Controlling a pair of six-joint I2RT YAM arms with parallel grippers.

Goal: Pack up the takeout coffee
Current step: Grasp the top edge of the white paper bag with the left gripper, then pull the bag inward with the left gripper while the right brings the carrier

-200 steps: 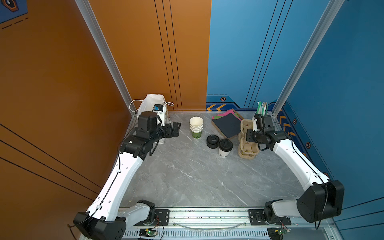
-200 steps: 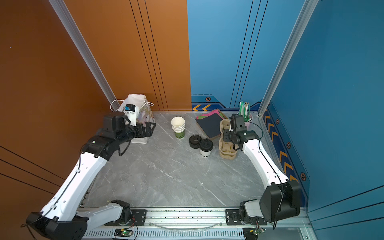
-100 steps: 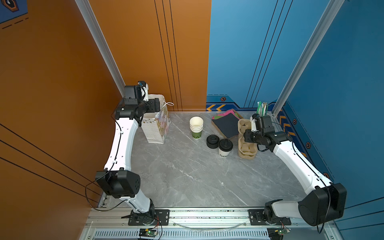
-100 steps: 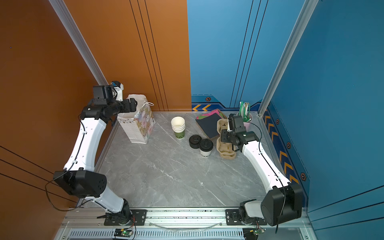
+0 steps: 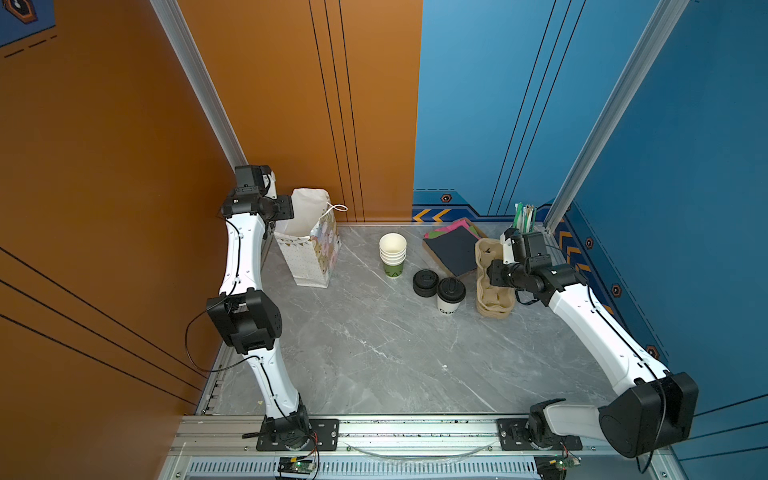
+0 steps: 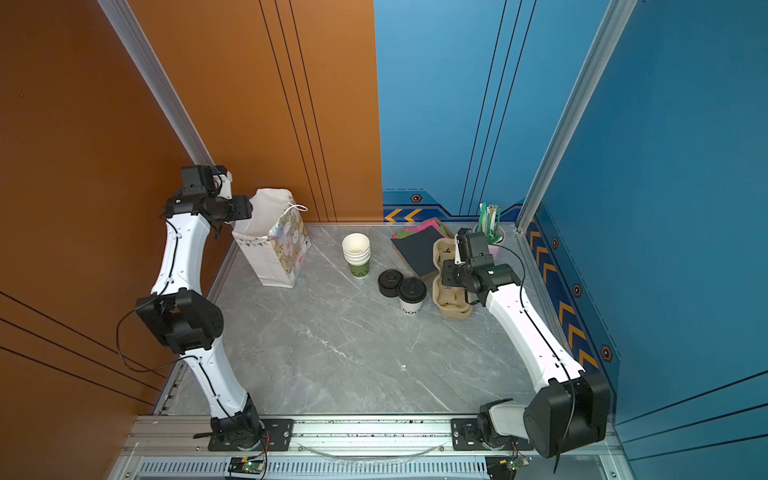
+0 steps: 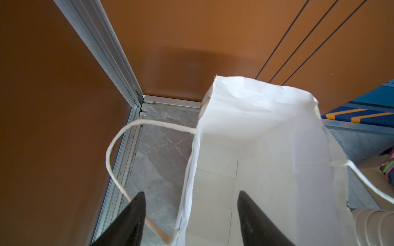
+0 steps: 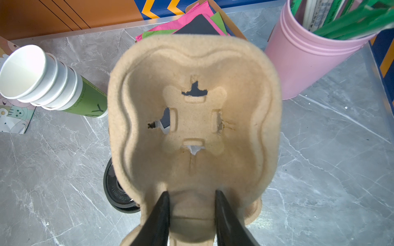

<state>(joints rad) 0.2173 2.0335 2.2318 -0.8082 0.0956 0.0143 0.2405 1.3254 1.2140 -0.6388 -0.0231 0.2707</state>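
On my right wrist feed the right gripper pinches the narrow middle of a tan pulp cup carrier, which fills most of the view and blurs at its rim. A black lid peeks from under the carrier. Toward the table's back edge I see a stack of paper cups, coloured napkins and a pink straw holder.
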